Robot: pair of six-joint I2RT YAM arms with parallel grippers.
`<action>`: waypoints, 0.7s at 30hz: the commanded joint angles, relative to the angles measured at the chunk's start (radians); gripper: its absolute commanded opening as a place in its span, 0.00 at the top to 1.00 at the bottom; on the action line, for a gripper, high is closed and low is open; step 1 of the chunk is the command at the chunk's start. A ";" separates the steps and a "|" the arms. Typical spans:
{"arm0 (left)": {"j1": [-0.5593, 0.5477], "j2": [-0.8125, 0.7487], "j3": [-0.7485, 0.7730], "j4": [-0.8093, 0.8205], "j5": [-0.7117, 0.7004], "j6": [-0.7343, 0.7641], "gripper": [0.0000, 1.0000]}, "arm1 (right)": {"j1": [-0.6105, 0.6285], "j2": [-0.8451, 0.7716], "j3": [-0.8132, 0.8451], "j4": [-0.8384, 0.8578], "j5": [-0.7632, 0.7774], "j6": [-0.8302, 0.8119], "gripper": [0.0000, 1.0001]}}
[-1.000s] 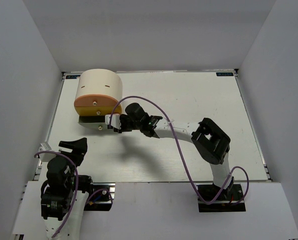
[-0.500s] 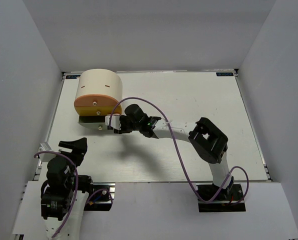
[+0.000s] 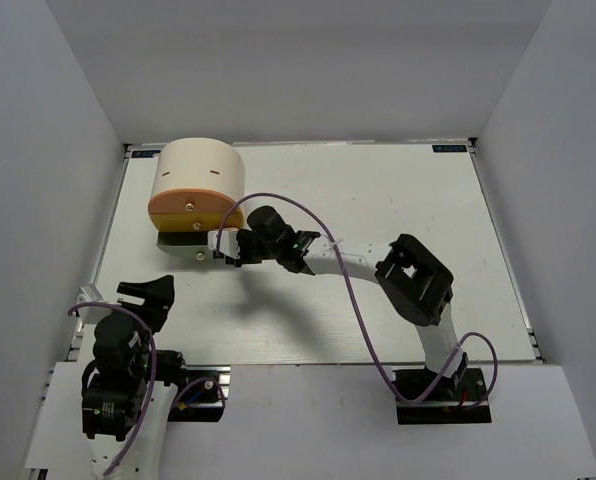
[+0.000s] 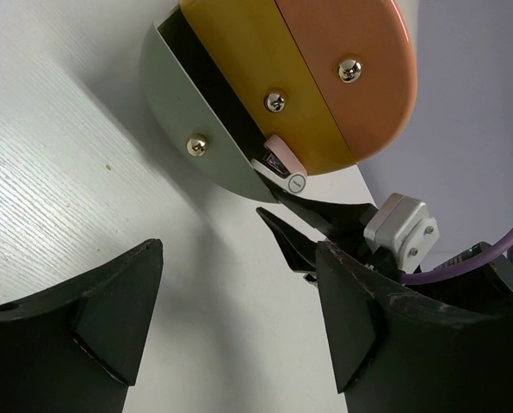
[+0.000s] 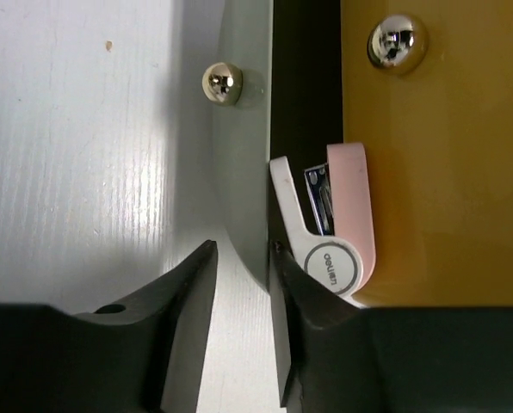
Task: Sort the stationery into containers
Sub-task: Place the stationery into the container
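**Small piece sits at the mouth of the bottom drawer as right claw straddles the drawer front**

At lower left of the overhead view, the left gripper (image 4: 239, 258) hangs over the table (image 3: 378, 200) with its jaws spread wide and nothing between them, well apart from the work. At upper left stands the cream box (image 3: 203, 170). Its grey-green bottom drawer (image 4: 175, 95) is pulled out from under the yellow drawer (image 4: 256, 69) and the orange drawer (image 4: 343, 52). The pink-and-white piece (image 5: 334, 249) lies in the dark gap behind the pulled-out front, close against the yellow drawer's face. Just right of the box, the right gripper (image 5: 244, 254) has one finger outside the drawer front and one inside, beside the piece; the piece is not between the fingers.

The step appears to be leaving the piece in the drawer. To do it well, the inner finger should lift straight out, so it does not drag the piece along. The piece should sit below the yellow drawer's edge before anything is pushed shut, or it may jam.

Whether the narrow-set jaws pinch the drawer front or merely flank it cannot be told. The drawer's inside is lost in shadow, so its other contents and what the piece rests on are unseen. From overhead, the right gripper hides the piece entirely.
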 commanded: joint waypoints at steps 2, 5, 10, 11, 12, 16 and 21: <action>0.000 -0.005 -0.005 -0.012 -0.018 -0.003 0.19 | -0.003 0.006 0.050 -0.036 -0.083 -0.017 0.68; 0.000 -0.005 -0.005 -0.012 -0.018 -0.003 0.19 | -0.004 0.003 0.050 -0.062 -0.101 -0.029 0.76; 0.000 -0.014 -0.005 -0.012 -0.018 -0.012 0.19 | -0.007 -0.006 0.049 -0.093 -0.123 -0.035 0.81; 0.000 -0.014 -0.005 -0.012 -0.018 -0.012 0.19 | -0.009 -0.011 0.044 -0.087 -0.123 -0.035 0.81; 0.000 -0.014 -0.005 -0.012 -0.018 -0.012 0.19 | -0.004 -0.015 0.037 -0.082 -0.120 -0.035 0.81; 0.000 -0.014 -0.005 -0.012 -0.018 -0.012 0.19 | -0.006 -0.044 -0.019 -0.013 -0.092 -0.011 0.45; 0.000 0.006 -0.016 0.000 0.005 -0.001 0.20 | -0.010 -0.102 -0.043 0.065 -0.081 0.023 0.40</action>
